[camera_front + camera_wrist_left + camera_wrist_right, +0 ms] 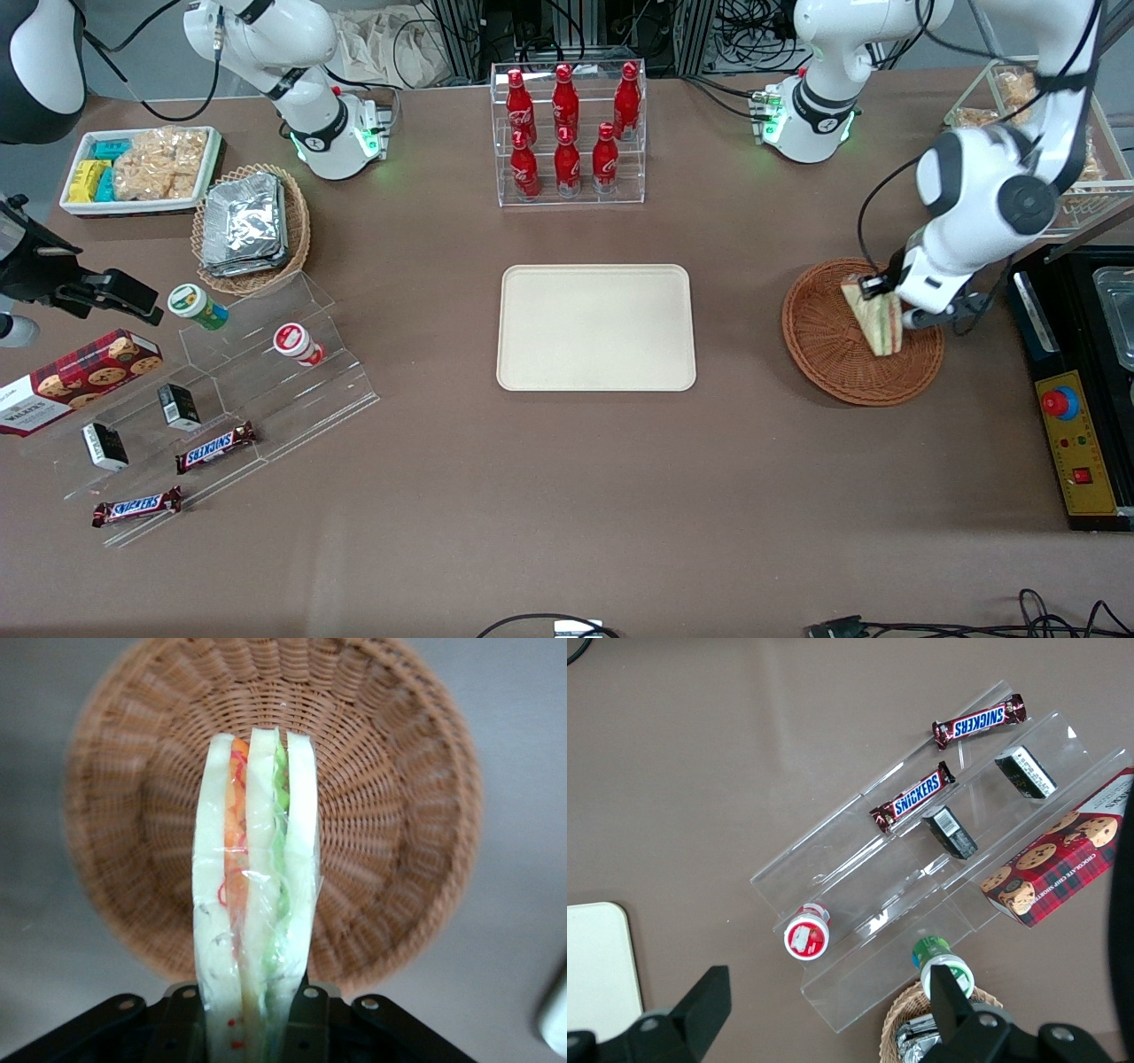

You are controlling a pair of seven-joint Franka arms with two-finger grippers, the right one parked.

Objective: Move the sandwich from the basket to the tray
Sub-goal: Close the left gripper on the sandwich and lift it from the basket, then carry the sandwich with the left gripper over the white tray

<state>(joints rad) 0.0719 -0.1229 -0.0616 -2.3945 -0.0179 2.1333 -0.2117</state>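
The tool is clamped on the clear-wrapped sandwich, which hangs just above the round wicker basket near the working arm's end of the bench. The lift step looks under way. Next comes a carry to the empty cream tray at mid-bench, then a gentle set-down.
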